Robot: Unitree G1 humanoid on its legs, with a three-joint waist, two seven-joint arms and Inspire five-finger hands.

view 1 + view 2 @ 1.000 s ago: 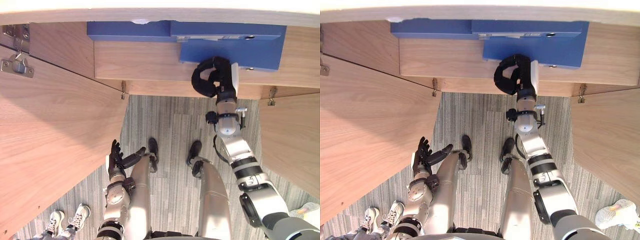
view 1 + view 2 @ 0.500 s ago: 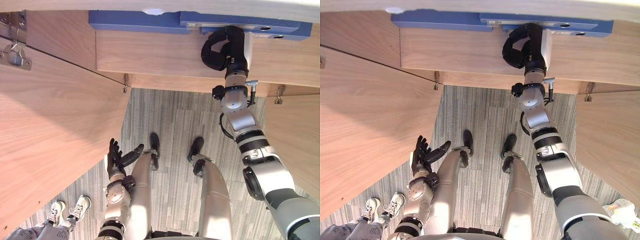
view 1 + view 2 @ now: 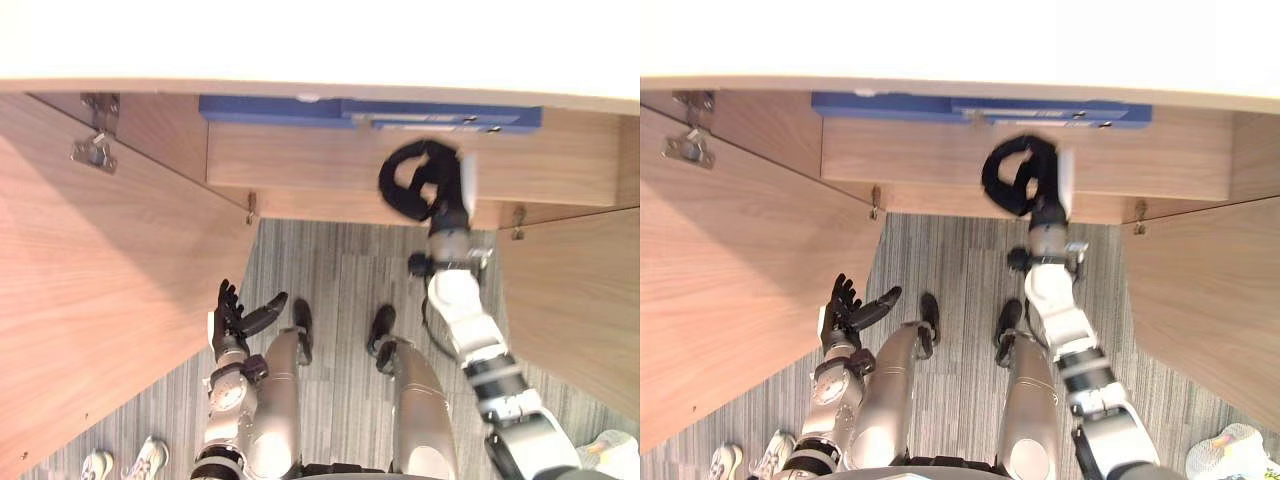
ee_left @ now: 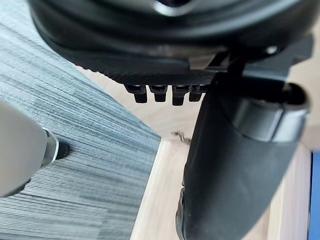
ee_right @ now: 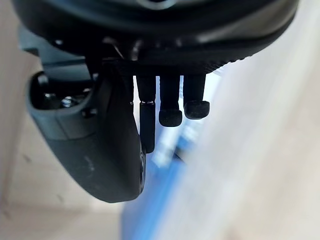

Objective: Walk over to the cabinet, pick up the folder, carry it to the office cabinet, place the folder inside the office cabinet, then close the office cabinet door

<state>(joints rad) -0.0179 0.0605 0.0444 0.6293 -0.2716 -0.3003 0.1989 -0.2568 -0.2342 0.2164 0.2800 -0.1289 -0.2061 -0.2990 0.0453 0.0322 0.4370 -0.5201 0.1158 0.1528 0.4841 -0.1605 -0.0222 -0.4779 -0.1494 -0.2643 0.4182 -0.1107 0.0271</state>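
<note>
So, blue folder point(image 3: 290, 108): lying flat on the shelf point(image 3: 300, 155) inside the office cabinet point(image 3: 600, 150), its edge showing along the top of the shelf front.
Right robot hand point(image 3: 442, 190): clenched into a ring, grasping nothing, held in front of the shelf front just below the folder.
Left robot hand point(image 3: 232, 318): released, fingers straight, low at the robot's left side over the carpet point(image 3: 340, 270).
Left door point(image 3: 100, 300): swung open.
Right door point(image 3: 570, 300): swung open.
Person's shoes point(image 3: 150, 460): on the carpet by the left door's lower edge.
</note>
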